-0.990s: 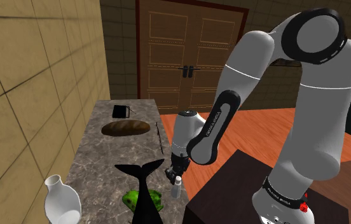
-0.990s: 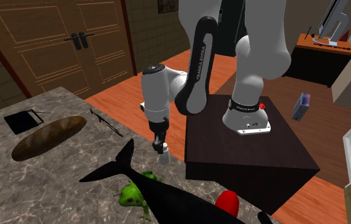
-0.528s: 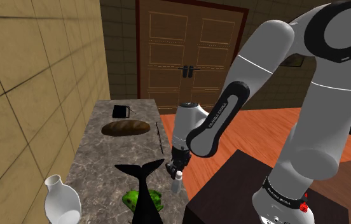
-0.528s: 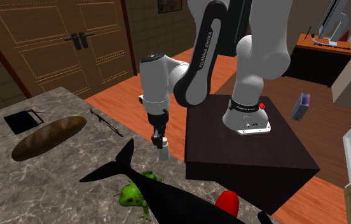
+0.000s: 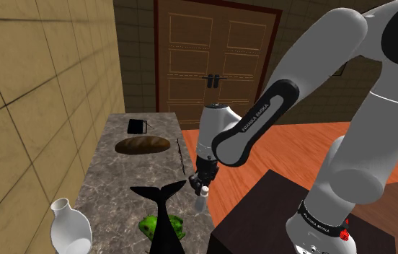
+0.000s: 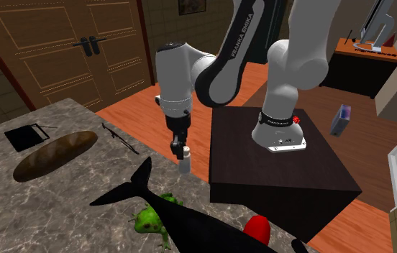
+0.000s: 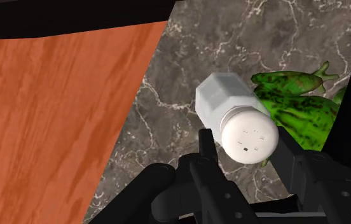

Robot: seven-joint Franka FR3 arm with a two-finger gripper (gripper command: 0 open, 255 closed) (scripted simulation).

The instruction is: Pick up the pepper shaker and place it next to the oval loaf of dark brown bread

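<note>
A white pepper shaker hangs a little above the marble counter, near the edge beside the stand. My gripper is shut on its upper part, the arm reaching down from above. In the second exterior view the shaker hangs below the gripper, clear of the stone. The wrist view has the shaker clasped between the black fingers, its holed cap toward the camera, in my gripper. The oval dark brown loaf lies farther along the counter, also seen as the loaf.
A black whale-tail figure and a green frog sit just beside the shaker. A white vase stands at the near end. A black notebook and a thin dark tool lie near the loaf. The dark stand borders the counter.
The gripper has risen with the shaker in it, lifting it off the counter and shifting slightly toward the loaf's end. The upper arm has swung higher.
</note>
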